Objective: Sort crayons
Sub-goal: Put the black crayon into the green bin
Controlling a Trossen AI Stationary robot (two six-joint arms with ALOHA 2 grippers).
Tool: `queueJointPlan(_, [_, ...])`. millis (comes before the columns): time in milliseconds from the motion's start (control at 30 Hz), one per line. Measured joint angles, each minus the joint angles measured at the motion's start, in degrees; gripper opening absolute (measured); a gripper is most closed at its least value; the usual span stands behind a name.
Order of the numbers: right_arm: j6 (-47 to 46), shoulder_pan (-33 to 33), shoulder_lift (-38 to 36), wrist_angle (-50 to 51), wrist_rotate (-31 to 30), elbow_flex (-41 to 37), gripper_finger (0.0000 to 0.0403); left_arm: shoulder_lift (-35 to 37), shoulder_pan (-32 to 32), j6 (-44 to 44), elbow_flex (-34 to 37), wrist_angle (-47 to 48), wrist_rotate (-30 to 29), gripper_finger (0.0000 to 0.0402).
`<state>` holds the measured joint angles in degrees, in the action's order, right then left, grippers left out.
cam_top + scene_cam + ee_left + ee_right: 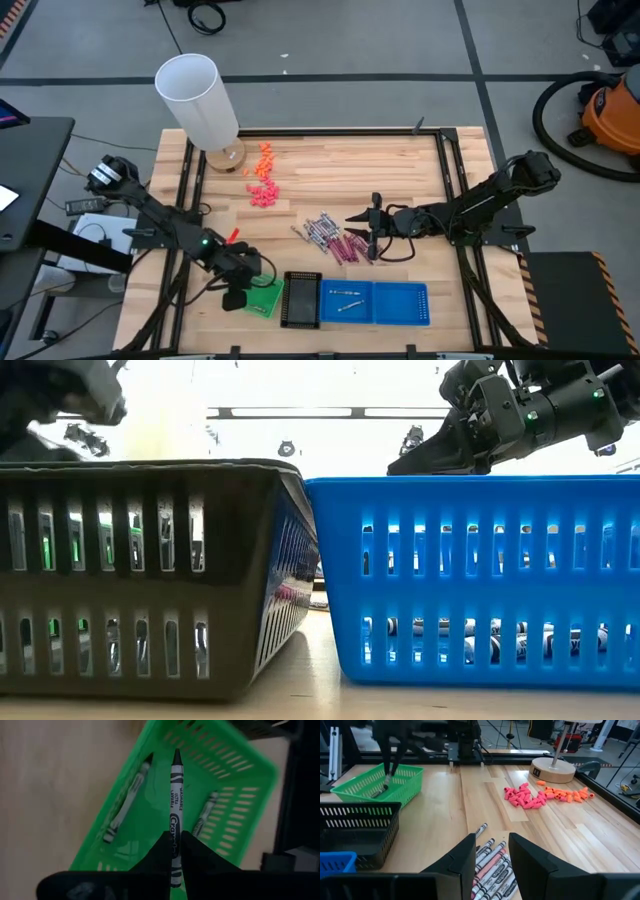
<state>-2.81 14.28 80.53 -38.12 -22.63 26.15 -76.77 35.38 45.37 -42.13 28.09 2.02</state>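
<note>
My left gripper (174, 851) hangs over the green tray (220, 767) at the table's near left and is shut on a grey crayon (176, 805). Two more grey crayons (127, 802) (205, 814) lie flat on that tray's floor. A pile of grey and magenta crayons (335, 240) lies on the table's middle. My right gripper (492, 851) stands part open well above the pile's right side, touching nothing. From the right wrist view my left gripper (389, 769) shows above the green tray (355, 790). My left gripper pinches the grey crayon between its two fingers (159, 851) on the wrapper's rear half (174, 837). The crayon runs along the fingers, its tip (176, 754) pointing steeply down into the green tray. Its blunt end (175, 881) sticks out behind the fingers. Whether the tip touches the tray floor I cannot tell.
A black tray (302, 300) and two blue trays (345, 303) (402, 303) stand in a row right of the green one. Pink lumps (263, 192) and orange lumps (265, 155) lie farther back. A white cylinder (198, 98) on a wooden base stands at the far left.
</note>
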Motion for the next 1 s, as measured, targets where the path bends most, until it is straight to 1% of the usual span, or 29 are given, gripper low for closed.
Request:
queueJointPlan(233, [0.0, 0.0, 0.0, -0.82, 0.0, 0.0, 0.0127, -0.07, 1.32, 2.84, 4.27, -2.32, -0.34, 0.0024])
queueJointPlan(300, [0.0, 0.0, 0.0, -0.81, 0.0, 0.0, 0.0127, -0.09, 1.52, 3.19, 5.14, -2.93, -1.08, 0.0029])
queueJointPlan(600, [0.0, 0.0, 0.0, -0.8, 0.0, 0.0, 0.0127, -0.09, 1.5, 3.34, 5.46, -3.51, -3.61, 0.0091])
queueJointPlan(733, [0.0, 0.0, 0.0, -0.79, 0.0, 0.0, 0.0127, -0.11, 1.44, 2.59, 3.33, -3.4, -3.37, 0.0107])
queueJointPlan(867, [0.0, 0.0, 0.0, -0.78, 0.0, 0.0, 0.0127, -0.09, 1.44, -2.31, -0.65, -3.35, -3.48, 0.0108])
queueJointPlan(1000, [0.0, 0.0, 0.0, -0.78, 0.0, -0.01, 0.0127, -0.09, 0.93, -7.79, -3.83, -3.28, -6.61, 0.0109])
